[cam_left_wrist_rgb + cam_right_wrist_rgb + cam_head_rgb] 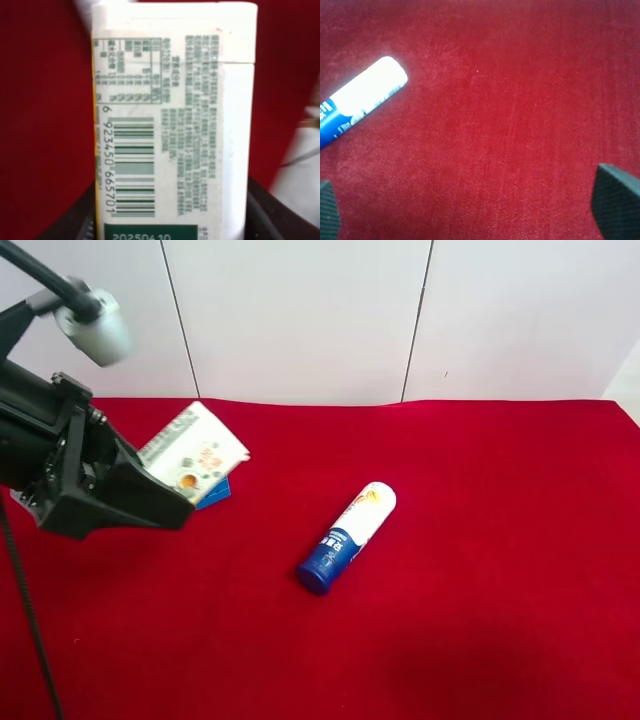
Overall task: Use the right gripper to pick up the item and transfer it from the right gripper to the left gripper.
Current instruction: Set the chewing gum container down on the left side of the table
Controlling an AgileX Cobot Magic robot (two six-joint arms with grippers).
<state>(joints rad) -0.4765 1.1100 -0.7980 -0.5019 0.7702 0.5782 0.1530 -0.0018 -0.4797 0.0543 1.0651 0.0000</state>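
Above the red surface [500, 570], toward the exterior view's left, the box [195, 450], seemingly the item, sits clamped in the left pincer [175, 502], while the right pincer [472, 207] gapes wide and empty near a loose tube [347, 537], so a firm, level left grip matters most now.

The left end effector [185, 495] is angular matte black, with a black cable [27, 610] and pale grey cylinder [95, 325].

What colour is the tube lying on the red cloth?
The tube is white with a blue end and some orange print, clearest in the exterior high view.
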